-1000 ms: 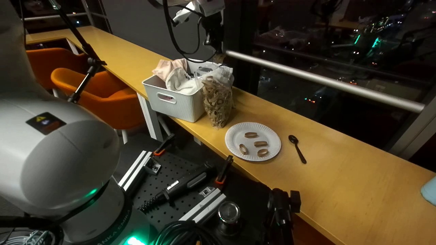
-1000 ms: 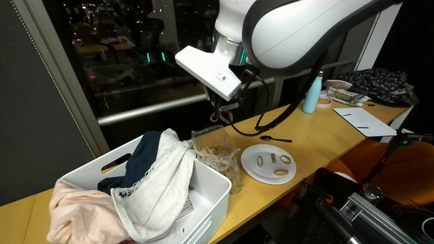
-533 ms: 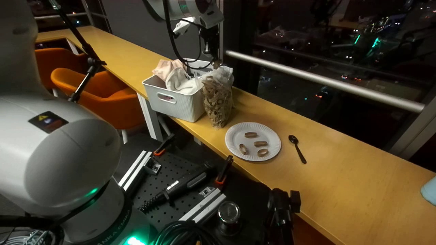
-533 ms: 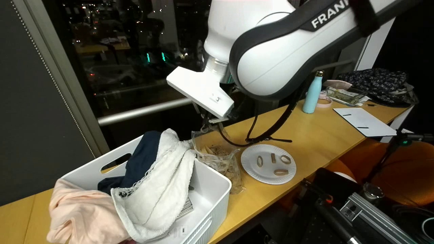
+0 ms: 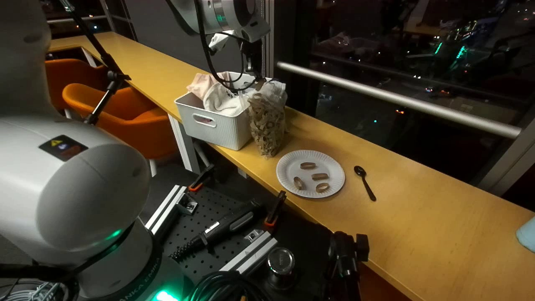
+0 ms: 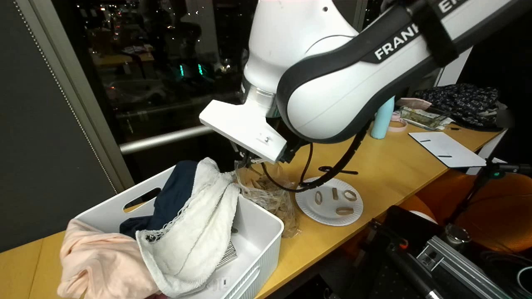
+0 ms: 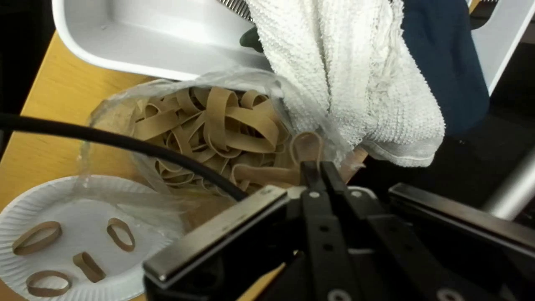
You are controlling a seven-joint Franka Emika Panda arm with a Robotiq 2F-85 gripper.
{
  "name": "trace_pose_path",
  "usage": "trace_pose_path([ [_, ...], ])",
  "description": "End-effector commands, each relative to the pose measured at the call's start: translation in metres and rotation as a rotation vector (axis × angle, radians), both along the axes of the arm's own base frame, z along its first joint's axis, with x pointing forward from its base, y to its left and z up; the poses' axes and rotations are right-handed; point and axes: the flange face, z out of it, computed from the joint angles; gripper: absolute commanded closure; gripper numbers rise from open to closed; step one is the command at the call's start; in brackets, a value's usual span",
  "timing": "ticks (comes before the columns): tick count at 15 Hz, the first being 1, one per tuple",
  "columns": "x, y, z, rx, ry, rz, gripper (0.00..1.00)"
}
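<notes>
The arm (image 6: 320, 95) is bent over the table (image 5: 418, 196), its gripper (image 7: 319, 166) pointed down at the mouth of the bag (image 5: 267, 125) beside the bin (image 5: 225, 129). Rubber bands (image 7: 307, 146) are pinched in the gripper's closed-up jaws. "FRANK" can be read on the arm, and "ANKA EMIKA" on its base (image 5: 144, 278). Compared with 1 second ago, the gripper has been lowered to the bag; the 4 bands (image 5: 320, 176) on the plate (image 5: 334, 167) are unmoved.
</notes>
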Motion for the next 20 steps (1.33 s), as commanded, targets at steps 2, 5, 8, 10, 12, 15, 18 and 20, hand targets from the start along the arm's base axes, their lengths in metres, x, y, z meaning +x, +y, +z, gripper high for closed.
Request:
trace_pose_path([
  [2,-0.017,0.002,0.0,0.015,-0.017,0.012,0.62],
  [5,-0.027,-0.006,0.002,0.009,-0.02,-0.009,0.39],
  [8,-0.026,-0.021,0.012,0.0,-0.05,-0.057,0.18],
  [10,-0.028,-0.036,0.018,0.01,-0.055,-0.113,0.03],
  [12,-0.033,-0.06,0.016,0.012,-0.036,-0.179,0.0],
  [15,-0.045,-0.108,-0.003,0.035,0.037,-0.261,0.0],
  [18,-0.057,-0.155,-0.034,0.084,0.145,-0.317,0.0],
  [20,-0.059,-0.18,-0.051,0.124,0.22,-0.326,0.0],
])
